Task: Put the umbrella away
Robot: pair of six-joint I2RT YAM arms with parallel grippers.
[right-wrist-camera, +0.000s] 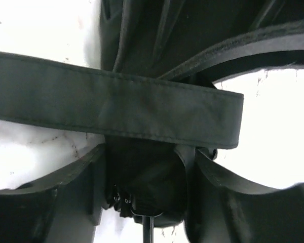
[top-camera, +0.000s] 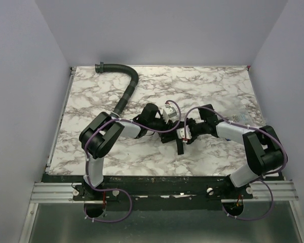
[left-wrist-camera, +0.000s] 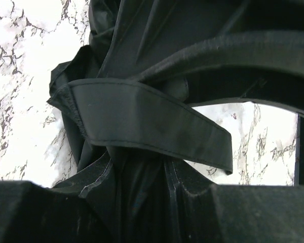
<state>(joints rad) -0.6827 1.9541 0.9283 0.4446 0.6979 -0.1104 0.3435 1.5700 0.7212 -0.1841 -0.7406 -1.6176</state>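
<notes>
Centrally, left claw (left-wrist-camera: 139,178) and right claw (right-wrist-camera: 144,168) grip 1 umbrella (left-wrist-camera: 142,40) near 1 hose (top-camera: 127,93).

The left end effector (top-camera: 163,124) and right end effector (top-camera: 188,131) meet closely over the marble worktop (top-camera: 218,91), with the dark umbrella (top-camera: 174,137) bundled between them. A black ribbed hose (top-camera: 130,83) curves away beyond the left end effector.
</notes>
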